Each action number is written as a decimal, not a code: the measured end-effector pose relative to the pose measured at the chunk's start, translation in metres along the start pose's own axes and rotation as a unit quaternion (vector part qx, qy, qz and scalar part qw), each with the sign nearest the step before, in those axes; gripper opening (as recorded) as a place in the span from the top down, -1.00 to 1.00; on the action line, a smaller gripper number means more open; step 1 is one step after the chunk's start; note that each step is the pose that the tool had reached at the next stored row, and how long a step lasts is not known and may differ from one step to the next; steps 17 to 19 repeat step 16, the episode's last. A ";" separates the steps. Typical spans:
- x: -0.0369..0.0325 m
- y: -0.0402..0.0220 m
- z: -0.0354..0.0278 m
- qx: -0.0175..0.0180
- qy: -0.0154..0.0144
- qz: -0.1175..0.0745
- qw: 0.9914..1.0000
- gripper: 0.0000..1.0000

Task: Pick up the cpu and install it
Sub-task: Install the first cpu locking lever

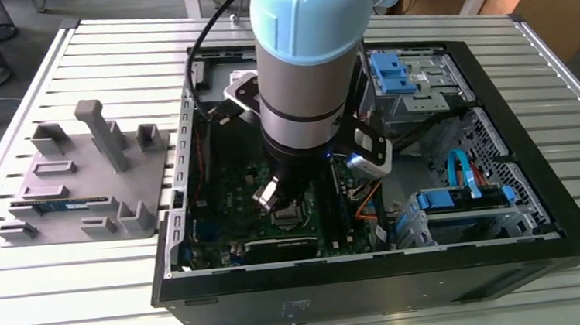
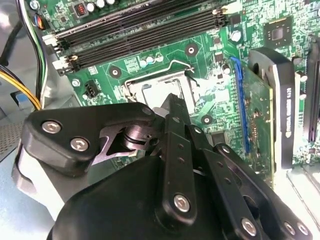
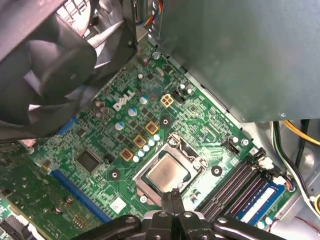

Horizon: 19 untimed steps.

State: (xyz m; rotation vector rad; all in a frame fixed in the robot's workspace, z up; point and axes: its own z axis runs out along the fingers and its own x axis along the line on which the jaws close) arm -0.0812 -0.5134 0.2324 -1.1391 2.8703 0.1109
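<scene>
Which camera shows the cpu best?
The first wrist view: the cpu sits clearly exposed in its socket. In the second wrist view the gripper covers part of it; in the exterior view it is a tiny square.

Your arm [image 1: 309, 68] drops steeply down over the socket [image 3: 141, 184], with the pale blue joint uppermost and the grey forearm and black wrist [image 1: 304, 150] stacked under it. The gripper [image 1: 290, 207] hangs from that wrist pointing down at the socket, its tips just above it. In both wrist views the gripper [image 3: 172, 196] [image 2: 172, 100] has its black link bars folded inward, and the two fingers [image 3: 177, 210] lie pressed flat against each other above the socket's edge.
</scene>
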 end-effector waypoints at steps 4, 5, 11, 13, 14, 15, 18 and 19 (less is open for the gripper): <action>-0.0011 0.0009 -0.0104 0.001 -0.001 0.000 1.000 0.79; -0.0015 0.0012 -0.0144 0.001 -0.001 0.000 1.000 0.79; -0.0031 0.0024 -0.0309 0.002 -0.002 0.000 1.000 0.79; -0.0031 0.0024 -0.0310 0.002 -0.002 0.000 1.000 0.79; -0.0031 0.0024 -0.0310 0.002 -0.002 0.000 1.000 0.79; -0.0031 0.0024 -0.0310 0.002 -0.002 0.000 1.000 0.79; -0.0031 0.0024 -0.0310 0.002 -0.002 0.000 1.000 0.79; -0.0031 0.0024 -0.0310 0.002 -0.002 0.000 1.000 0.79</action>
